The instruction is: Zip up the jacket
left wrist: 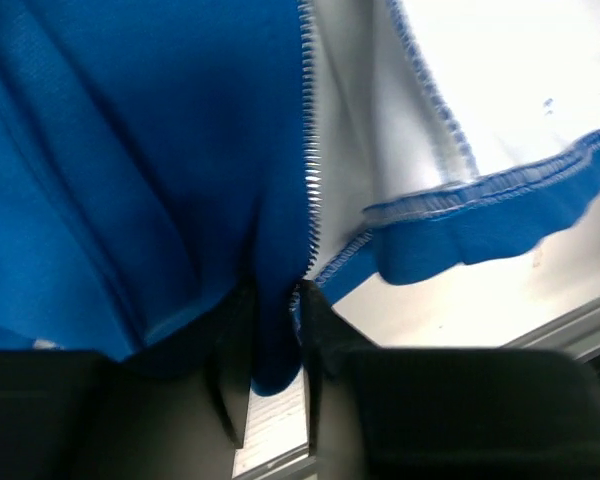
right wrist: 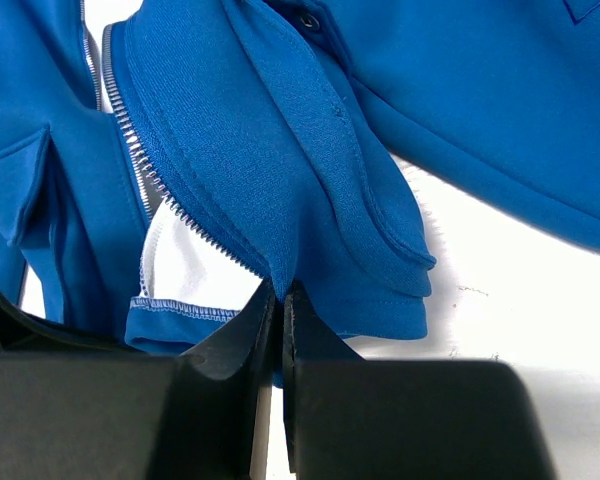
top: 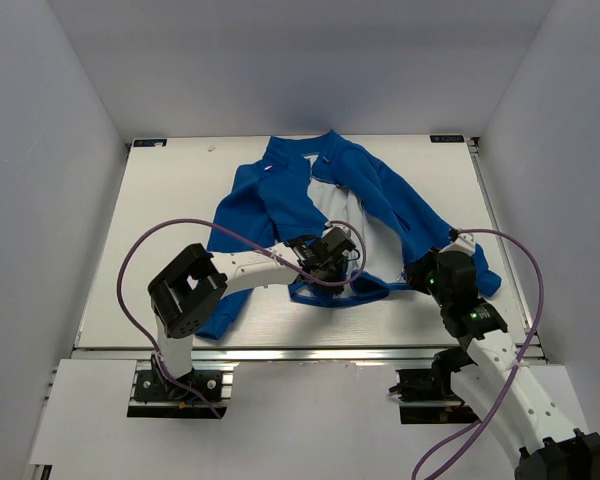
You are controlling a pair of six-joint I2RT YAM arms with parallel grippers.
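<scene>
The jacket lies spread open on the table, collar at twelve o'clock, hem toward six. It looks like soft, light fleece that will bunch and slide, so I'd hold the firmer hem ends beside the zipper teeth. The left claw is pinched on the hem there. The right claw, at four o'clock, is clamped on the other panel's corner.
</scene>
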